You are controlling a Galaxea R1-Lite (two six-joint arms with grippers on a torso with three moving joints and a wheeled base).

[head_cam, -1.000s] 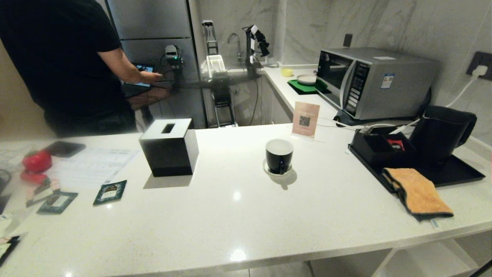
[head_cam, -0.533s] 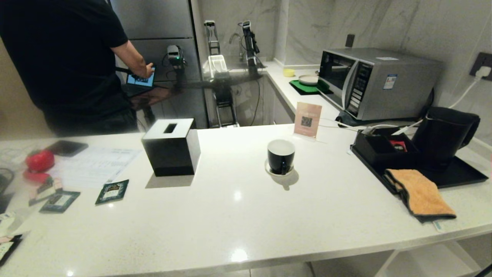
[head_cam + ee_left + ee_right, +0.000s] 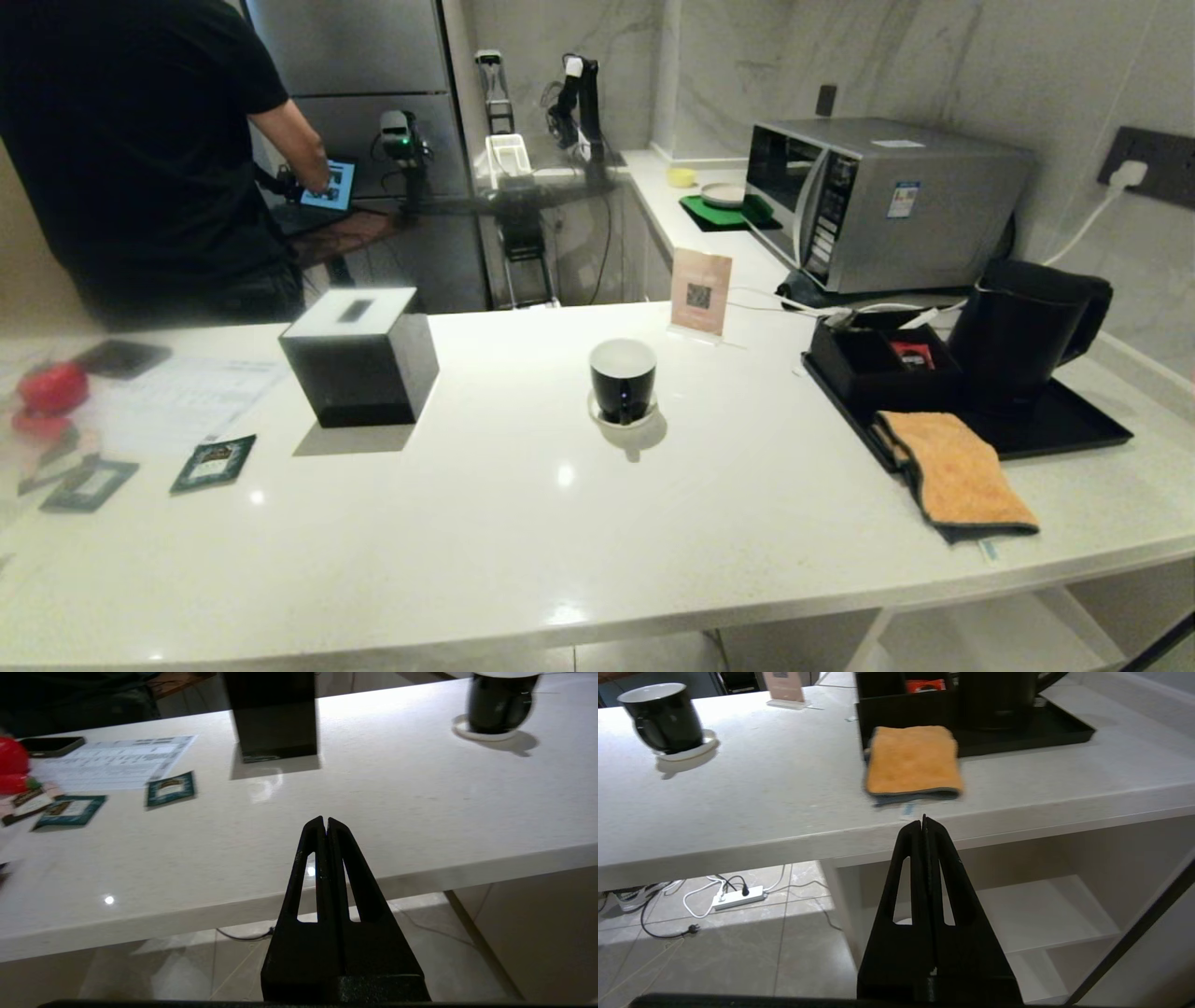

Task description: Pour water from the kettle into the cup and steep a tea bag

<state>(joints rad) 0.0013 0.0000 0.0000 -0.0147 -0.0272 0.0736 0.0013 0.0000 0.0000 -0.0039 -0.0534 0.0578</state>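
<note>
White counter [image 3: 560, 523]: cup [image 3: 623, 378] upright (handle near-side).

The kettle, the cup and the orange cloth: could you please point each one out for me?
kettle [image 3: 1013, 331], head view, front of its body
cup [image 3: 623, 385], head view, black outer wall
orange cloth [image 3: 913, 758], right wrist view, middle of its top

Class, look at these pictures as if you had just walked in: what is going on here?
Nothing is being handled yet. The left gripper and right gripper are both shut and empty, held in front of the white counter's edge. The glossy black cup with a white inside stands empty on its small white saucer mid-counter. The tall matte black kettle sits on a black tray to the right. A person in black stands behind the counter, touching a tablet.
</note>
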